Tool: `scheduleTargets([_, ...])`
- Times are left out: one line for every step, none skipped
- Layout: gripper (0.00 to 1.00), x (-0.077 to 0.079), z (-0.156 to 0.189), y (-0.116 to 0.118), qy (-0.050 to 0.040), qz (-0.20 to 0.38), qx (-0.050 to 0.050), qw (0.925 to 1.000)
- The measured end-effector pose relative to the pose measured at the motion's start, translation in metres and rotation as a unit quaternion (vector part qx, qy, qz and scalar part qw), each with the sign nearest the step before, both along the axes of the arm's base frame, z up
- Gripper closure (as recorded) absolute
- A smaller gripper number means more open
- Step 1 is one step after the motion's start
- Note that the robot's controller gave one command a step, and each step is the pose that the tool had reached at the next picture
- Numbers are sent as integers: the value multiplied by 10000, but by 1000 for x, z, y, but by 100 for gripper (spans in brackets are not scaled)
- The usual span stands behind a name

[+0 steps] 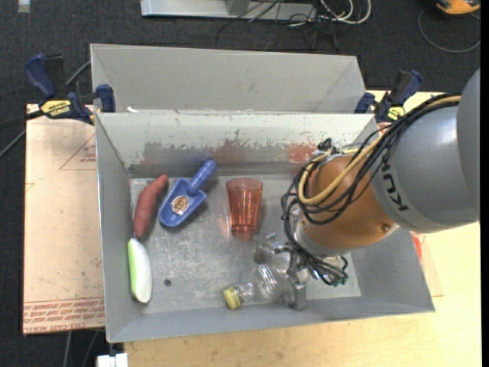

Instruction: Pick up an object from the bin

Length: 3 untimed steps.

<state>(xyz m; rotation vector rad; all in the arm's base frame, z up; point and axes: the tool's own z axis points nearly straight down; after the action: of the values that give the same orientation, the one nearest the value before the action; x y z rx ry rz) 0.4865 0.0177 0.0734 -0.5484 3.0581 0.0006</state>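
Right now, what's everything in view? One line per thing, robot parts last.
bin: 1, grey metal, centre of view
root-shaped thing: 1, reddish-brown, left side of bin, next to the scoop
scoop: 1, blue, left of centre, handle toward the back wall
cup: 1, translucent red, middle of bin
rod-shaped thing: 1, white and light green, front left, along the left wall
bottle: 1, clear with yellow cap, lying at front centre, by the hand
arm: 1, grey, orange wrist cover and cables, reaching in from the right
hand: 1, dark, low at front right of bin
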Motion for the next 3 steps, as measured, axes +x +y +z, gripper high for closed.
scheduleTargets([100, -5, -3, 13, 130, -1155, 20, 9932])
scheduleTargets([100, -5, -3, 12, 129, -1156, 20, 9932])
scheduleTargets([100, -7, 4, 12, 176, -1155, 11, 9931])
